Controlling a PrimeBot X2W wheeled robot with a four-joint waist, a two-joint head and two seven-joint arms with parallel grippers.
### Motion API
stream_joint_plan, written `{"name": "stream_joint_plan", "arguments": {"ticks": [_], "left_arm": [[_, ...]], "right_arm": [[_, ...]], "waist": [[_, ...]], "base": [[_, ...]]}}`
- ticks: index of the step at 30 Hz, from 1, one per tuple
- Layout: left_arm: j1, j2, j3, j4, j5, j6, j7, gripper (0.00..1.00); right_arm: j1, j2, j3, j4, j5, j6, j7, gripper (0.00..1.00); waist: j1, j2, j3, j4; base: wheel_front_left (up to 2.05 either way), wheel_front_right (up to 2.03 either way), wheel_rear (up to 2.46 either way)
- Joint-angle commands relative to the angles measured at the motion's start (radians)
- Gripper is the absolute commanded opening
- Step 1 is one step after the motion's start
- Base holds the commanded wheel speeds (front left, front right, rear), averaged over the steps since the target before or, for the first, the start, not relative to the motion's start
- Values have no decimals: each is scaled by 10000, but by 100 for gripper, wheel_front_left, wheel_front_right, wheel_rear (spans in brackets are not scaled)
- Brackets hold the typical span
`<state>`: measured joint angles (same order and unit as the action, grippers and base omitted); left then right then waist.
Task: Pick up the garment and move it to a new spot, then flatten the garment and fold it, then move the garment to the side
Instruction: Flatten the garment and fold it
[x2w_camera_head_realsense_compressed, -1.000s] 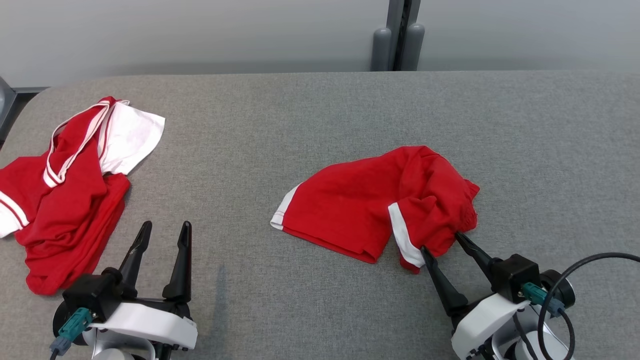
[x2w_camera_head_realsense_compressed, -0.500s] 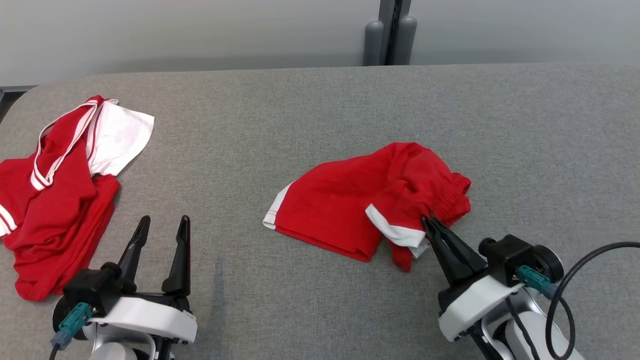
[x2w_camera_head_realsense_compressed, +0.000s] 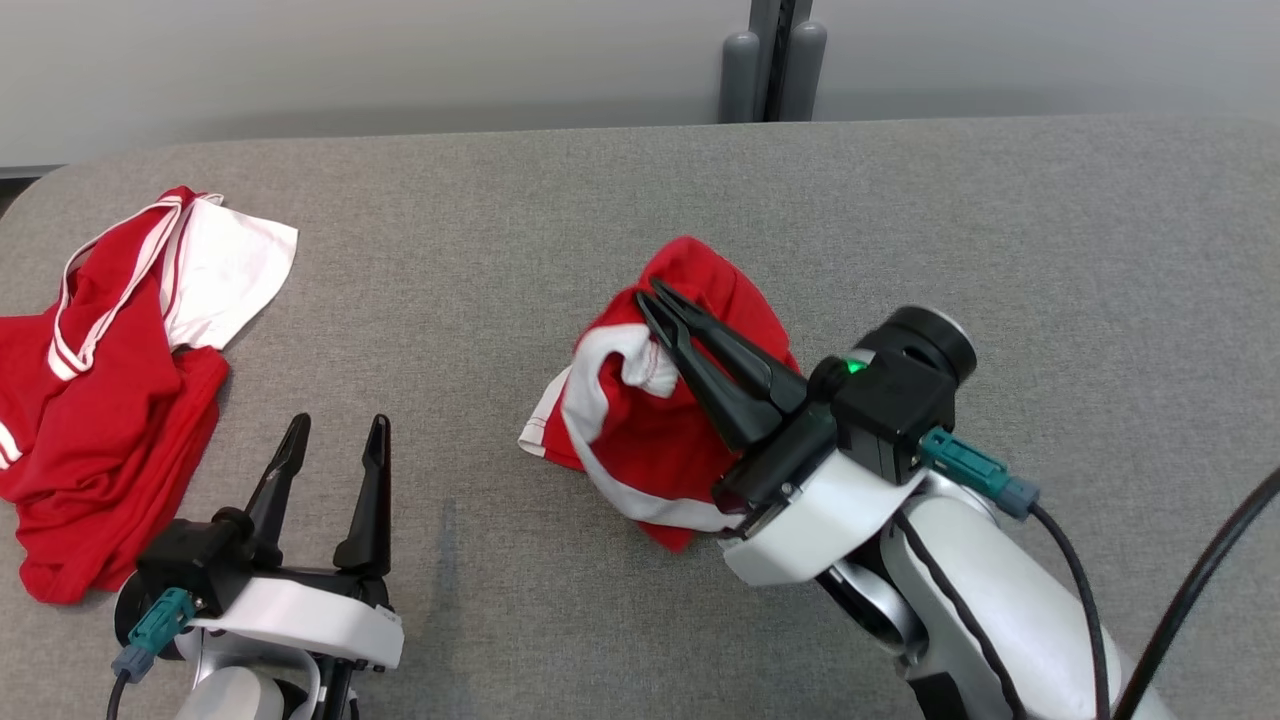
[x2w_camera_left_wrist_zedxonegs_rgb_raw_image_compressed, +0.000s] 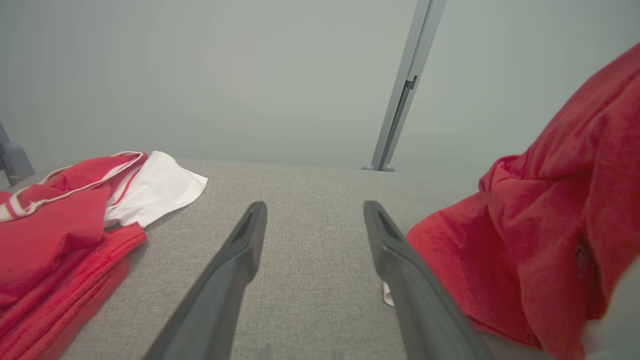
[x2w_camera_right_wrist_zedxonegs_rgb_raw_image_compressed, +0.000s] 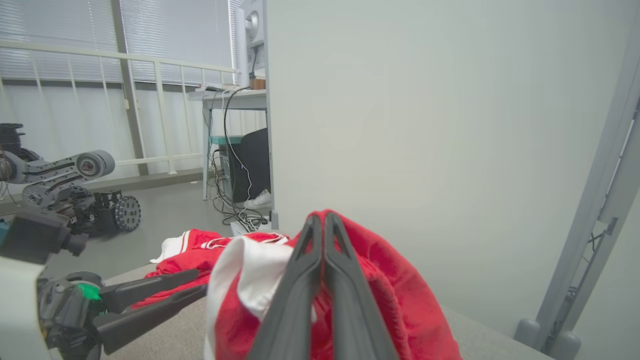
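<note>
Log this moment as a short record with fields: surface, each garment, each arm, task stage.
surface: gray table, cloth-covered
task garment: red shorts with white trim, bunched near the middle, partly raised off the table
right arm: right gripper shut, pinching the shorts' cloth
left arm: left gripper open, holding nothing, at the near left
other garment: red and white shirt, crumpled at the table's left end, apart from both grippers
task stage: pick-up under way; flattening and folding not yet done

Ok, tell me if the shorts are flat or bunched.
Bunched: the shorts hang crumpled from the shut right gripper, white hem curled over, partly raised off the table.
</note>
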<state>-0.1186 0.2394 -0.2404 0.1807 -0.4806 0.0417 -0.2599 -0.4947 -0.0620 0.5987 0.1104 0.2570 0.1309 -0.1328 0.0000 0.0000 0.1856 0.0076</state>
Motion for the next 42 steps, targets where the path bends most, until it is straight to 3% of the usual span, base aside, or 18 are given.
{"name": "stream_joint_plan", "arguments": {"ticks": [1, 8, 22, 31, 32, 33, 35, 42], "left_arm": [[-220, 31, 8, 33, 78, -32, -34, 100], [-291, 50, -59, -18, 99, 38, -37, 100], [-464, 182, -193, -175, 205, -4, 25, 100], [-658, 274, -331, -216, 256, -66, 113, 100], [-676, 288, -334, -219, 255, -70, 101, 100], [-685, 298, -345, -212, 255, -70, 100, 100], [-694, 284, -385, -189, 253, -64, 98, 100], [-504, 199, -357, -70, 179, 23, 52, 100]], "right_arm": [[-364, 16, 78, -93, 121, -2, -140, 0], [-1480, 74, -425, -76, 448, -2, -525, 0], [1744, -655, -2843, 1994, 36, -2, -483, 0], [1929, -506, -3774, 2841, 154, -2, -932, 0], [1865, -487, -3783, 2875, 166, -2, -972, 7], [1836, -460, -3779, 2914, 163, -2, -1003, 33], [1831, -416, -3757, 2973, 135, -2, -1060, 100], [2359, -510, -4102, 2422, -37, -2, -1182, 100]], "waist": [[0, 0, -4, 25], [0, 0, 26, 68], [0, 0, 578, -393], [0, 0, 898, -603], [0, 0, 909, -610], [0, 0, 909, -614], [0, 0, 897, -600], [0, 0, 564, -522]], "base": [[0, 0, 0], [0, 0, 0], [0, 0, 0], [0, 0, 0], [0, 0, 0], [0, 0, 0], [0, 0, 0], [0, 0, 0]]}}
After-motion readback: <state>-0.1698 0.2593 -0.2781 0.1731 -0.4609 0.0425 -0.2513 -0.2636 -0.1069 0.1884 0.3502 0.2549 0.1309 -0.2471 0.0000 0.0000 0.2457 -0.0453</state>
